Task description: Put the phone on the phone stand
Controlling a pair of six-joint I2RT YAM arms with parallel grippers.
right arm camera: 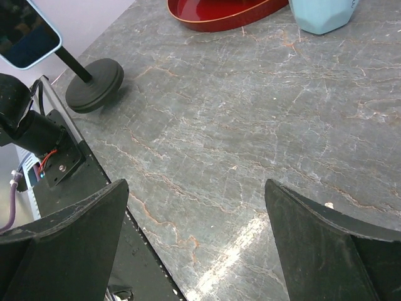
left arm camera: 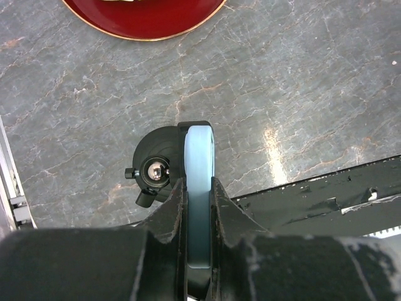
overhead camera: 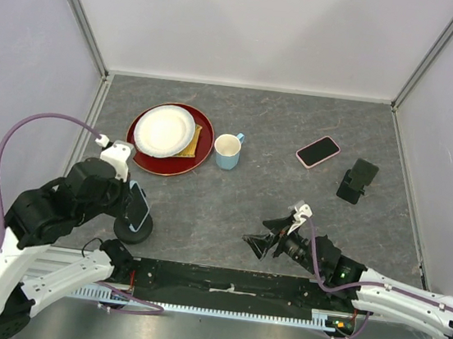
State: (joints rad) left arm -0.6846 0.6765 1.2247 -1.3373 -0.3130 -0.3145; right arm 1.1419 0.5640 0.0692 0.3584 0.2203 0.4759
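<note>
Top external view: I find the blue phone (overhead camera: 139,201) off the table (overhead camera: 282,118) at the near-left corner, directly over the round black base of the phone stand (overhead camera: 134,227). The left gripper (left arm camera: 198,188) is closed on it, one finger on each broad face, so that only its thin edge shows between them in the left wrist view. I judge this grip is chosen to leave the phone's back and lower end free to meet the holder at the top of the stand's stem. From the right wrist view the phone sits at the top of that stem, but I cannot tell whether it is seated or merely touching. Its long axis stands steeply, tilted rather than flat, running out along the line of the fingers toward the base below. The dark screen faces the right edge of the table and somewhat upward. The right gripper (right arm camera: 195,188) hangs low near the middle of the near edge, spread wide and holding nothing; I judge it parked clear of the work. A pink phone (overhead camera: 318,151) lies flat toward the far-right corner, just beside a second black stand (overhead camera: 357,181), both well apart from either arm.
</note>
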